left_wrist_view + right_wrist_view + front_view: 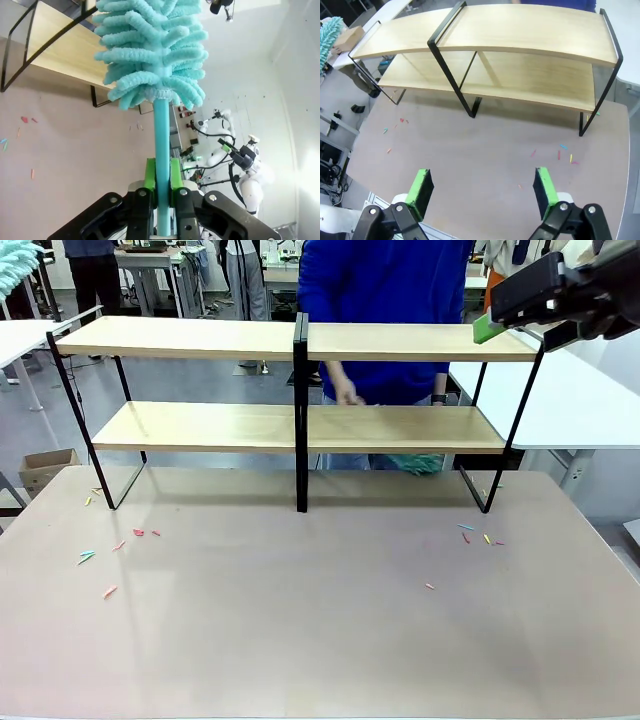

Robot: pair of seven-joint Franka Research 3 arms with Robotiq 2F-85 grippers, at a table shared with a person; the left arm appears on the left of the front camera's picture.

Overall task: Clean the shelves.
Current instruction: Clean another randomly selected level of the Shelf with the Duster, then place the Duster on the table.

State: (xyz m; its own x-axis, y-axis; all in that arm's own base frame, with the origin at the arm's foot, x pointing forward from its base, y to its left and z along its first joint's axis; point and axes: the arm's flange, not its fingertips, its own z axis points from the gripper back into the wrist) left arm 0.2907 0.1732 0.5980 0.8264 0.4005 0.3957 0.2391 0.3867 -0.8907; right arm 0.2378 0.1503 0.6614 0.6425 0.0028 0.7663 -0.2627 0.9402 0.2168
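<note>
Left wrist view: left end effector (162,192) clamped on the duster (152,50); right end effector (482,192) gapes empty. Sweeping the shelves (300,340) risks catching the person's hand (347,393) at the lower board.

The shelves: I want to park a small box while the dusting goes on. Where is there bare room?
Both boards of the shelves look bare on each side of the central post. The person's hand and a teal duster crowd the lower right bay. The tabletop is open in the middle; coloured scraps litter its left and right sides.
</note>
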